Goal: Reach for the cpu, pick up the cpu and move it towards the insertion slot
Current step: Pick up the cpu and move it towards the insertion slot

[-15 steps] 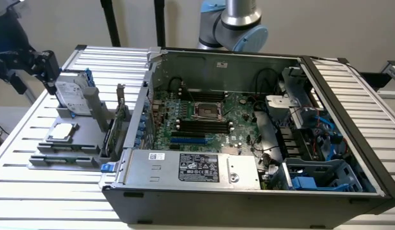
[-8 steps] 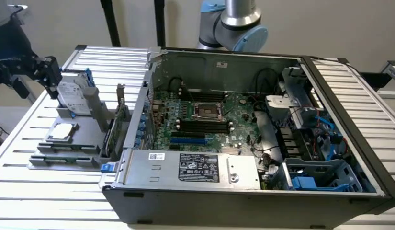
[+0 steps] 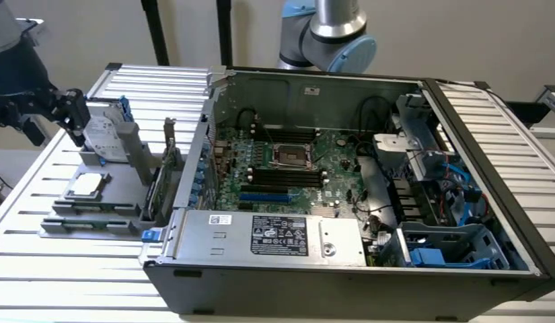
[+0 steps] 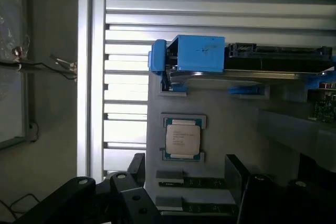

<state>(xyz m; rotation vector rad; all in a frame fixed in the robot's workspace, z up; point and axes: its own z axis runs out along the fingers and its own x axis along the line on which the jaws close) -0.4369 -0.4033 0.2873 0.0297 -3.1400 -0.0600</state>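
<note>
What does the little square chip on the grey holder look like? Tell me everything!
The chip is small, flat and square, with a silvery metal top bearing tiny print and green edges showing on two sides. It lies flat, face up, in a shallow pocket of the grey holder on the slatted table, beside the open computer case. Nothing grips it.
</note>
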